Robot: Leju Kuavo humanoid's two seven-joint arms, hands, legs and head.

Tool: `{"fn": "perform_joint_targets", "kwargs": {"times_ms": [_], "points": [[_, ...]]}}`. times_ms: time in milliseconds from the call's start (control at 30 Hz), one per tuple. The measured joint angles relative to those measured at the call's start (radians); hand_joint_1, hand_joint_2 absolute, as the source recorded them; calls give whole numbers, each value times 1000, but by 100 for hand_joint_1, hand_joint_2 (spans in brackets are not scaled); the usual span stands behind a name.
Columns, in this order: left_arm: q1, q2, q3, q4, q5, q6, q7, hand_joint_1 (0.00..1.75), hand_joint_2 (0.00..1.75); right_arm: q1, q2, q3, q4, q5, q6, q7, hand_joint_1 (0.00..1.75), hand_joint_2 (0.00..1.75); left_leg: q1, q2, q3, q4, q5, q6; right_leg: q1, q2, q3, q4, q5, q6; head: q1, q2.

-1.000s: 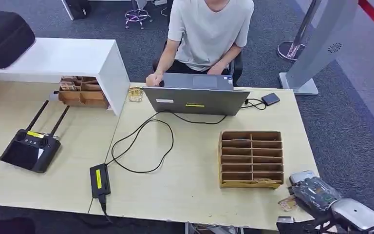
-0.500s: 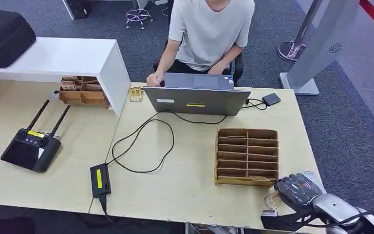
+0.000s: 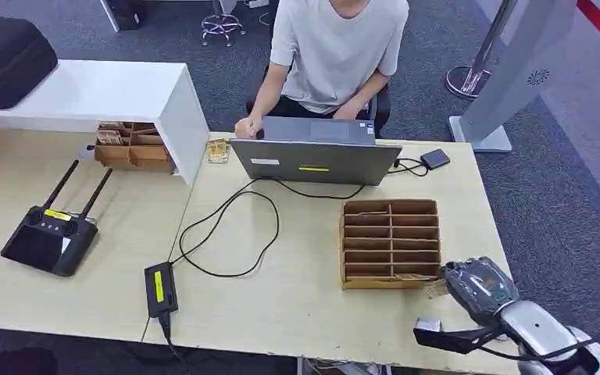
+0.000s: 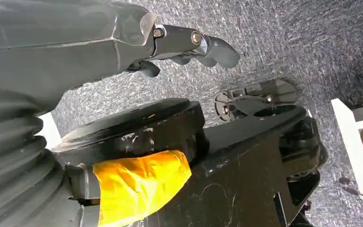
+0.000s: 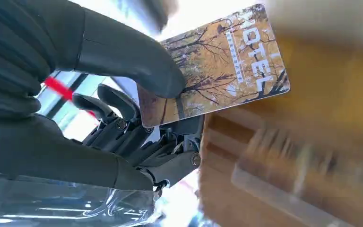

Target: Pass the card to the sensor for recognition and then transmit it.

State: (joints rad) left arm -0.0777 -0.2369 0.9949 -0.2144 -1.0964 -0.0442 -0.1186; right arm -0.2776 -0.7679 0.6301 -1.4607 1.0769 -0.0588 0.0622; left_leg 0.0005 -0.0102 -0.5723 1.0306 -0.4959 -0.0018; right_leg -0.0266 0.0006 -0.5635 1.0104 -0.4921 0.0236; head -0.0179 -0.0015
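Note:
My right hand [image 3: 480,285] sits at the table's near right corner, against the near right end of a wooden slotted card rack [image 3: 391,244]. It pinches a card [image 5: 217,61] printed with autumn trees and the word HOTEL between the thumb [image 5: 123,52] and the darker fingers; the card's edge [image 3: 436,289] pokes out toward the rack. A small black sensor box [image 3: 434,158] lies at the far right of the table, wired to the laptop [image 3: 312,160]. My left hand [image 4: 189,45] hangs over grey carpet, its fingers apart and holding nothing.
A person [image 3: 336,47] sits behind the laptop. A black cable loops to a power brick [image 3: 158,289] near the front edge. A black controller with antennas [image 3: 49,238] lies at left, near a white shelf [image 3: 101,90] with a wooden box [image 3: 133,148] under it.
My right hand has moved left and away from the table's front edge with the card, up to the rack's corner. The rack has shifted slightly left and back.

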Motion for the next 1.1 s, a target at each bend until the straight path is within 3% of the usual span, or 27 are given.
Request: {"fn": "perform_joint_targets", "kwargs": {"times_ms": [167,733,933,1100], "points": [[0,0,0,0,-2,0,0,0,175,18,10,-41,-19,13,-7,5,175,175,0,0,0,0,0,0,0,0,0,0,0,0,0,0],[0,0,0,0,-6,0,0,0,175,52,35,-76,-28,39,13,-10,175,175,0,0,0,0,0,0,0,0,0,0,0,0,0,0],[0,0,0,0,-7,2,0,0,175,70,38,-95,1,88,33,30,175,175,0,-1,0,0,0,0,0,-1,0,0,0,0,0,0],[0,0,0,0,-8,3,1,0,175,110,38,-159,47,110,30,46,175,175,0,-1,-1,0,0,0,0,-1,0,-1,0,0,0,0]]}}
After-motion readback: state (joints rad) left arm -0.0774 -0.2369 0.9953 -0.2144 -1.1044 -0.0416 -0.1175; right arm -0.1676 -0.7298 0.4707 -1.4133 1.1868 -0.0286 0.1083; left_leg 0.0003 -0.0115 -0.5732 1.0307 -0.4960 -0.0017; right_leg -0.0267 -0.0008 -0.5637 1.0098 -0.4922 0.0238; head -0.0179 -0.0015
